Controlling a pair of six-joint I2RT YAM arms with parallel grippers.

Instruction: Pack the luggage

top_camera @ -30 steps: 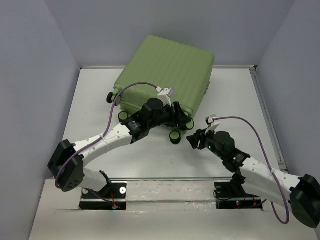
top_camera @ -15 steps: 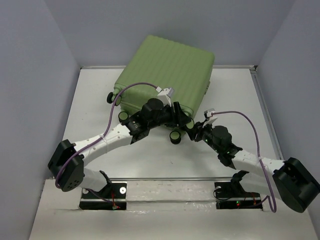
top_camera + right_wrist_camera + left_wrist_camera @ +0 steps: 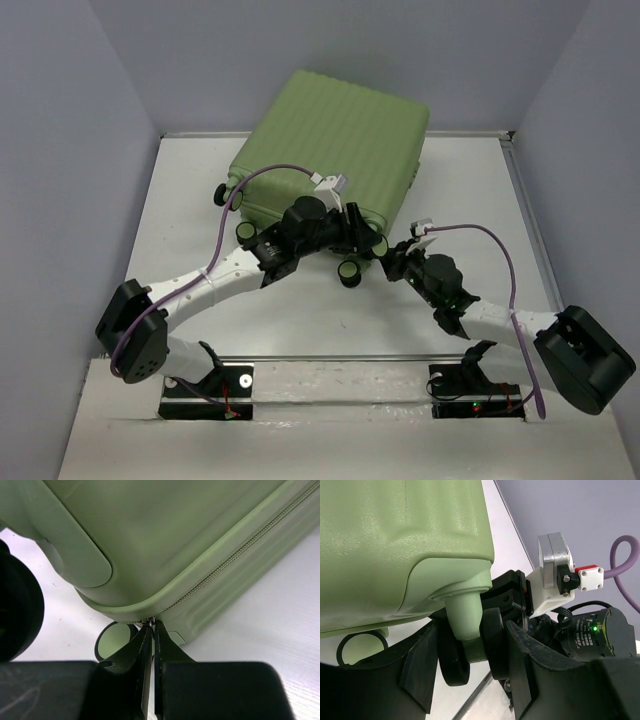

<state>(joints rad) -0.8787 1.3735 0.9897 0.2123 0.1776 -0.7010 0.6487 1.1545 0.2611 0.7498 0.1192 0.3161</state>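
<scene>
The luggage [image 3: 335, 140] is a closed light-green ribbed suitcase lying flat at the back of the table. My left gripper [image 3: 352, 235] is at its near edge. In the left wrist view my left gripper [image 3: 472, 636] has its fingers on either side of a black double wheel [image 3: 495, 645] and is shut on it. My right gripper [image 3: 392, 262] is at the suitcase's near right corner. In the right wrist view my right gripper [image 3: 152, 626] is shut, and its tips pinch the small metal zipper pull at the end of the zipper line [image 3: 235, 560].
Another wheel [image 3: 350, 272] stands just in front of the suitcase between the two grippers, and two more [image 3: 245, 232] are at the left. My right wrist [image 3: 600, 635] is close beside the left fingers. Grey walls enclose the table, and a rail [image 3: 530, 230] runs along its right edge.
My right arm has reached forward and left, bringing its gripper up to the suitcase's near right corner. The left arm and the suitcase have not moved.
</scene>
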